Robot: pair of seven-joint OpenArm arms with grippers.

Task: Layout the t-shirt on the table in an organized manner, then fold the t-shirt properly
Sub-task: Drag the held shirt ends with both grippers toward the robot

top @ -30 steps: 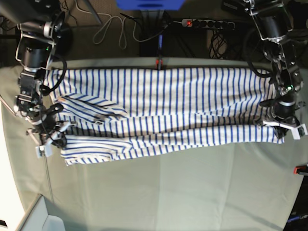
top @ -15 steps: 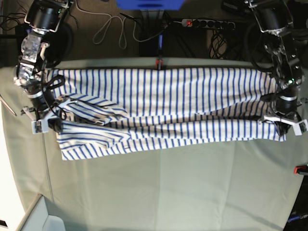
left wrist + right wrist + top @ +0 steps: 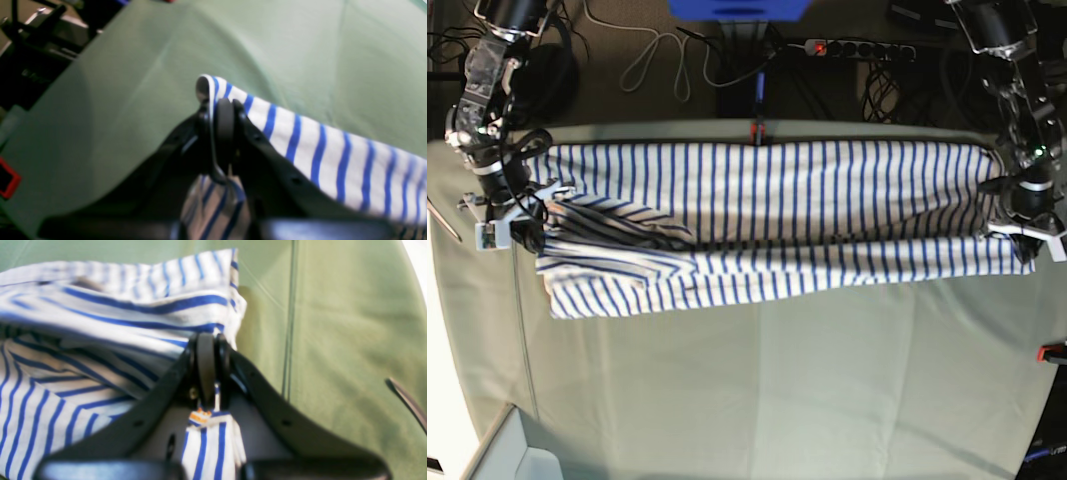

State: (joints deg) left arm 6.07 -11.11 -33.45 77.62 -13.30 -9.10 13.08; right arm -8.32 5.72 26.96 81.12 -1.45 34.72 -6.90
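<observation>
The white, blue-striped t-shirt (image 3: 777, 210) lies stretched sideways across the pale green table (image 3: 777, 400), its near long edge folded over the body. At the shirt's right end in the base view, my left gripper (image 3: 1025, 238) is shut on the cloth. The left wrist view shows that gripper (image 3: 220, 110) pinching a striped edge (image 3: 317, 150) above the table (image 3: 133, 83). My right gripper (image 3: 512, 232) is shut on the left end beside a crumpled sleeve. Up close, this gripper (image 3: 207, 346) clamps bunched t-shirt cloth (image 3: 116, 323) over the table (image 3: 333, 323).
Red clamps sit at the table's far edge (image 3: 755, 130) and right edge (image 3: 1052, 352). A power strip (image 3: 857, 48) and cables lie beyond the far edge. A white box corner (image 3: 517, 460) shows at the lower left.
Both grippers have moved toward the table's far side with the cloth in them. The shirt's near edge has travelled up over the body, so the folded strip now lies higher and straighter.
</observation>
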